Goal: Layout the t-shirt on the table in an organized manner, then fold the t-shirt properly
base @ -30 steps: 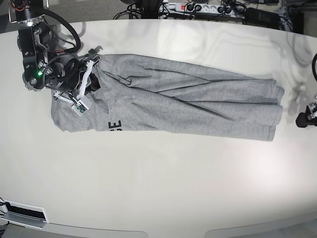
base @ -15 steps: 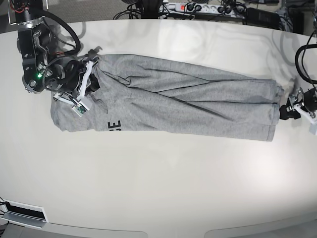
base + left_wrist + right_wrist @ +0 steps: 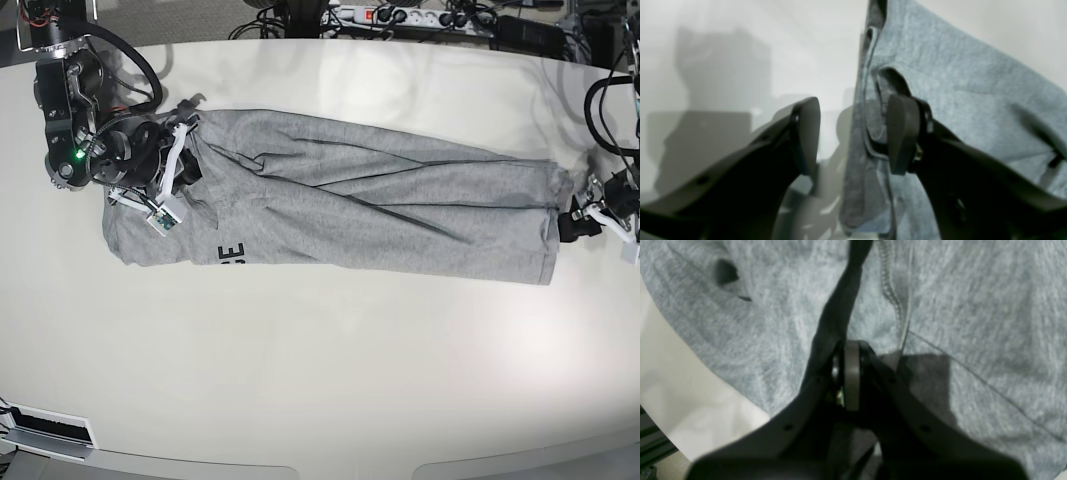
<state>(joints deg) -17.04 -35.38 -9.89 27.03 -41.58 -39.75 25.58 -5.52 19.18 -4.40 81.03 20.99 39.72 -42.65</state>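
Shirt (image 3: 340, 205) lies bunched lengthwise across upper table (image 3: 320, 370) | right gripper (image 3: 845, 373) pinches collar, frame left | left gripper (image 3: 853, 136) spread around hem edge, frame right | we close fully before pulling taut.

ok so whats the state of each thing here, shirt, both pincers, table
t-shirt: folded lengthwise into a long wrinkled band, flat on the table, only part of the lettering showing
right pincer: shut on the t-shirt's dark collar trim
left pincer: open, jaws straddling the t-shirt's hem edge, not yet closed
table: glossy, bearing the t-shirt
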